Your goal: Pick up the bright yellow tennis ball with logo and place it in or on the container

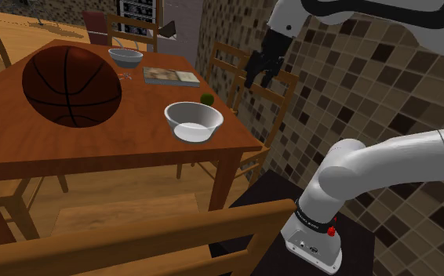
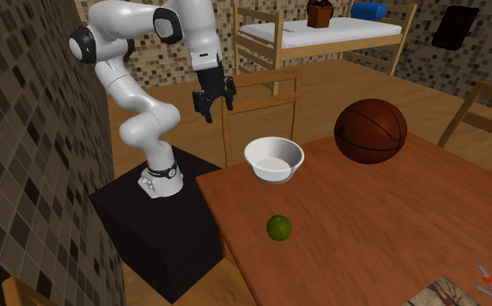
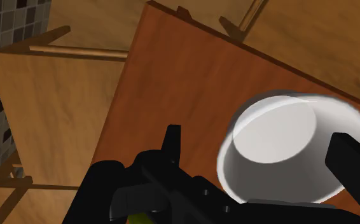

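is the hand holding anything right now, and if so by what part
Nothing is held. The hand hangs in the air off the table with its fingers apart and nothing between them; the greenish ball lies on the table, apart from it.

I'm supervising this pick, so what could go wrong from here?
The green ball lies near the table edge; a nudge from the open tool could roll it off. The chair back stands close by the tool, so a careless approach might clip it.
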Controlling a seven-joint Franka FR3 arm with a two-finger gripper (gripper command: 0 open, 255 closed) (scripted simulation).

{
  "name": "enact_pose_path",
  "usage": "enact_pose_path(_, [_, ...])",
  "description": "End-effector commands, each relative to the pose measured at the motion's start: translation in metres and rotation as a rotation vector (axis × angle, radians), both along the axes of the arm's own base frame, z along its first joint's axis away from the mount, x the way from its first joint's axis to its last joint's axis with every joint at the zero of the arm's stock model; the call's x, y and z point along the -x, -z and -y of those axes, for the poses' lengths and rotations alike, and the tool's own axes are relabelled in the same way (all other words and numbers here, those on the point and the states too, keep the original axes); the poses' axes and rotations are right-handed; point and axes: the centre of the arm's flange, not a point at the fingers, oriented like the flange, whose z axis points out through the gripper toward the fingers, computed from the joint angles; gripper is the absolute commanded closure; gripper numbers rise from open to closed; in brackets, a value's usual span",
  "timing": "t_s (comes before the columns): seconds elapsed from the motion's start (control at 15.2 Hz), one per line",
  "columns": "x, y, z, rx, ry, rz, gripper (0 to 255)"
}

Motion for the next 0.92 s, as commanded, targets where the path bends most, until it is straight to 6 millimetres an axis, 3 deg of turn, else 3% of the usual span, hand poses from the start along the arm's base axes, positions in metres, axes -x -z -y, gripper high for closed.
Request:
enact_pose_path(0.0, [0.0,0.0,0.0,0.0,0.0,0.0,0])
enact_pose_path(0.86, [-0.124,0.084,0.046,0.077,0.039,0.1,0])
